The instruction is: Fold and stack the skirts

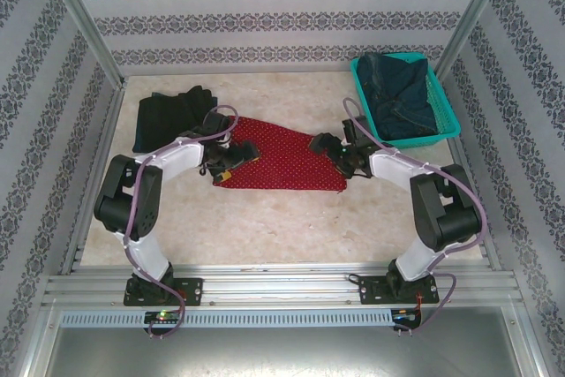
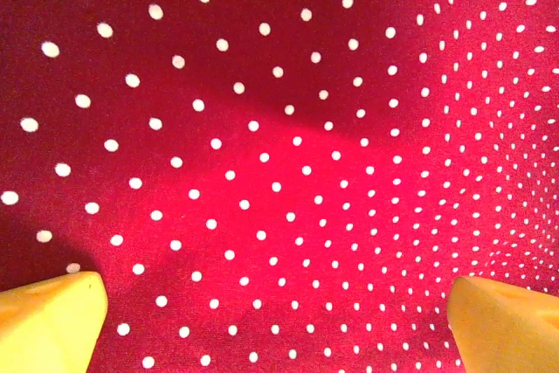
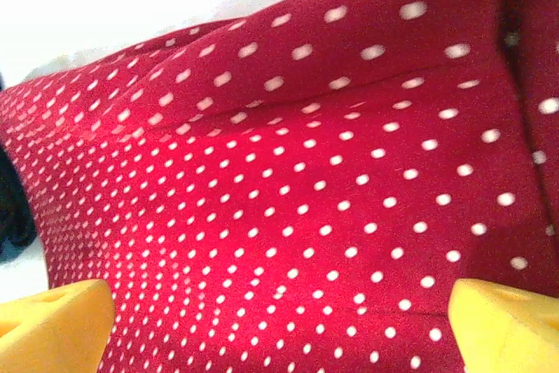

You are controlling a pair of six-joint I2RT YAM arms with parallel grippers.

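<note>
The red skirt with small white dots (image 1: 282, 158) lies spread flat mid-table, its cloth filling the left wrist view (image 2: 279, 155) and the right wrist view (image 3: 297, 181). My left gripper (image 1: 231, 165) hovers over its left end, open, yellow fingertips (image 2: 52, 321) wide apart with nothing between them. My right gripper (image 1: 340, 158) is over its right end, also open, fingertips (image 3: 507, 325) spread above the cloth. A dark folded skirt (image 1: 172, 116) lies at the back left. A dark blue denim skirt (image 1: 402, 94) sits in the teal basket (image 1: 448, 125).
The teal mesh basket stands at the back right corner. Patterned walls enclose the table on three sides. Bare tabletop (image 1: 282, 227) stretches between the red skirt and the arm bases.
</note>
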